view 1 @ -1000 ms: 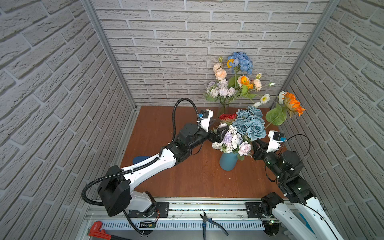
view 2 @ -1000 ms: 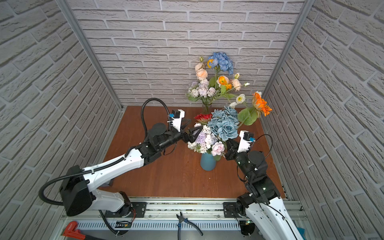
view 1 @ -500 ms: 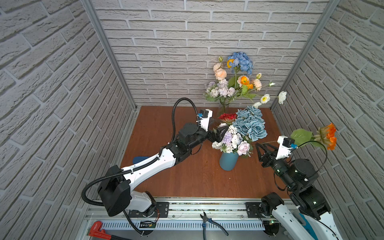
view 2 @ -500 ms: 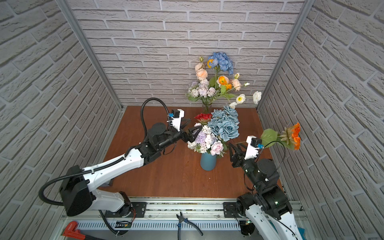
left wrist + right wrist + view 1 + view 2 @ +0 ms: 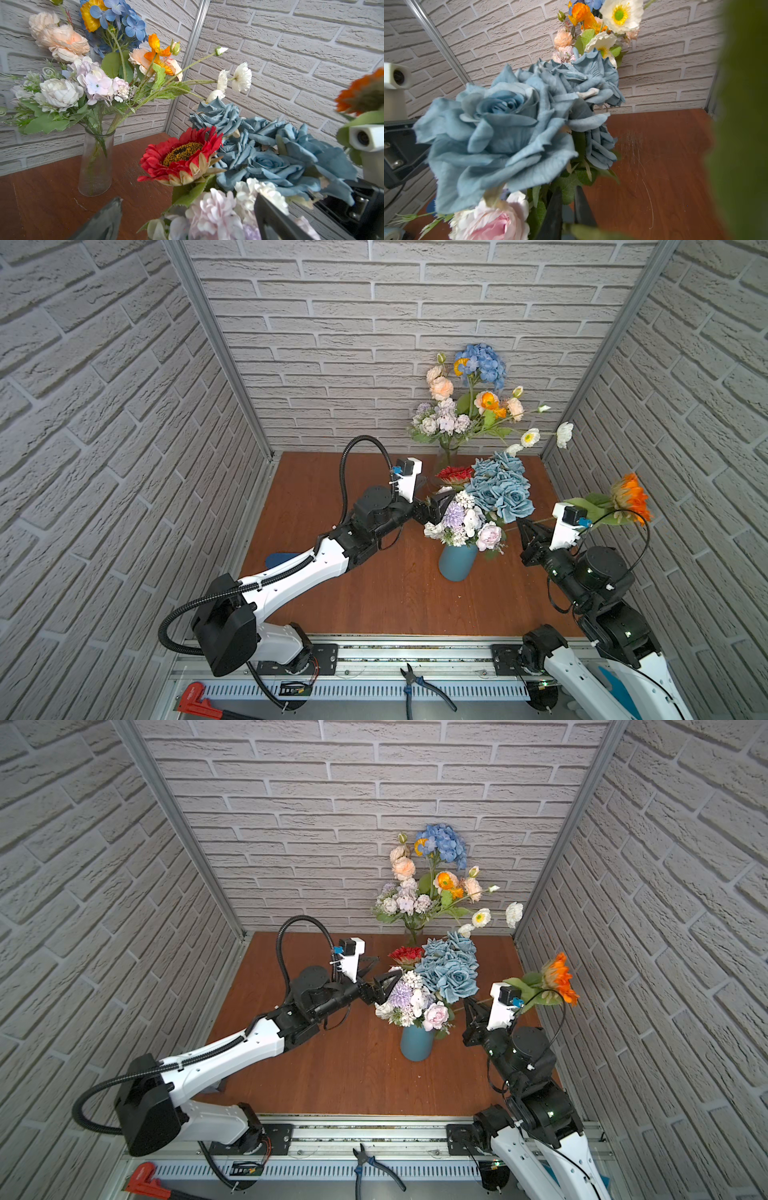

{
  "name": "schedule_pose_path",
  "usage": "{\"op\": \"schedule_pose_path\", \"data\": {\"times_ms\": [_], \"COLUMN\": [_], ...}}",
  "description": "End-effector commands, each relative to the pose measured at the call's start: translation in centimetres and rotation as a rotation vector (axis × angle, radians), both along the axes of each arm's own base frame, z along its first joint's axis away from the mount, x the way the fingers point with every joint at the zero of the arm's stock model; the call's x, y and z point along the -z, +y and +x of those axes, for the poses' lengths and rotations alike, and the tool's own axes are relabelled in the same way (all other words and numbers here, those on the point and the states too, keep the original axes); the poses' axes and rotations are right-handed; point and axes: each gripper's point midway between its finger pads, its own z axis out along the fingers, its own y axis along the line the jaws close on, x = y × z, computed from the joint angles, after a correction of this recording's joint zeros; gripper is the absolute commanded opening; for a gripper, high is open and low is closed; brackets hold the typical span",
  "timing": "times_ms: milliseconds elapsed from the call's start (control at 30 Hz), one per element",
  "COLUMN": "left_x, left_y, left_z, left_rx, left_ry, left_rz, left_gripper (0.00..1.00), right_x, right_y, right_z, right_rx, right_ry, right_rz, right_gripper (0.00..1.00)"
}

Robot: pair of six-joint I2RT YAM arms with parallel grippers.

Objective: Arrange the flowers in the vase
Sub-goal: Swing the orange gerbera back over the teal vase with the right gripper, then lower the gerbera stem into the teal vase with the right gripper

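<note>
A blue vase (image 5: pixel 457 562) (image 5: pixel 417 1042) stands mid-table and holds blue roses (image 5: pixel 500 489) (image 5: pixel 500 128), a red daisy (image 5: pixel 453 475) (image 5: pixel 178 158) and a lilac-white bunch (image 5: pixel 457 518). My left gripper (image 5: pixel 432 506) (image 5: pixel 380 977) (image 5: pixel 187 218) is open, its jaws either side of the lilac-white bunch. My right gripper (image 5: pixel 523 526) (image 5: pixel 468 1006) (image 5: pixel 568 193) is just right of the vase. It is shut on the green stem of an orange daisy (image 5: pixel 631 497) (image 5: pixel 559 977), whose head hangs out by the right wall.
A clear glass vase (image 5: pixel 446 456) (image 5: pixel 96 162) at the back wall holds more flowers: blue hydrangea, peach roses, white poppies. Brick walls close three sides. Pliers (image 5: pixel 419 686) and a red tool (image 5: pixel 193 695) lie on the front rail. A blue object (image 5: pixel 278 559) lies under the left arm.
My right arm drew back to the right, away from the blue vase. The orange daisy swung from above the bouquet toward the right wall. The left arm stayed still.
</note>
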Motion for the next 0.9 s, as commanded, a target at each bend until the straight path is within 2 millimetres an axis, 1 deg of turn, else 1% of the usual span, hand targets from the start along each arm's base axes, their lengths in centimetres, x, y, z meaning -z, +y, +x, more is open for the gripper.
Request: {"op": "schedule_pose_path", "data": {"times_ms": [0,133,200,367,533,567,633,767,867], "left_x": [-1.9,-1.7,-1.6,-1.4,-1.4,-1.3,-1.4,-1.3,-1.2], "left_y": [1.1,1.2,1.2,1.3,1.4,1.4,1.4,1.6,1.6], "left_z": [0.0,0.1,0.1,0.3,0.3,0.4,0.4,0.5,0.5], "left_rx": [-0.024,-0.027,-0.027,-0.032,-0.035,-0.036,-0.037,-0.04,-0.042], "left_ry": [-0.058,-0.057,-0.056,-0.053,-0.051,-0.051,-0.051,-0.051,-0.048], "left_rz": [-0.046,-0.045,-0.043,-0.045,-0.049,-0.048,-0.049,-0.048,-0.051], "left_gripper": [0.98,0.98,0.98,0.98,0.98,0.98,0.98,0.98,0.98], "right_x": [-1.5,-0.2,0.9,3.7,5.6,5.8,5.7,4.4,3.3], "right_y": [0.4,1.8,2.7,3.9,4.3,4.3,3.9,2.3,1.5], "right_z": [0.6,1.6,2.0,3.0,3.0,2.8,2.5,1.2,0.0], "right_rx": [-0.013,-0.068,-0.107,-0.148,-0.161,-0.159,-0.147,-0.088,-0.067], "right_ry": [-0.065,-0.015,0.021,0.098,0.145,0.151,0.154,0.121,0.089], "right_rz": [0.017,0.041,0.047,0.102,0.127,0.125,0.113,0.095,0.072], "right_gripper": [0.06,0.06,0.06,0.06,0.09,0.12,0.22,0.42,0.52]}}
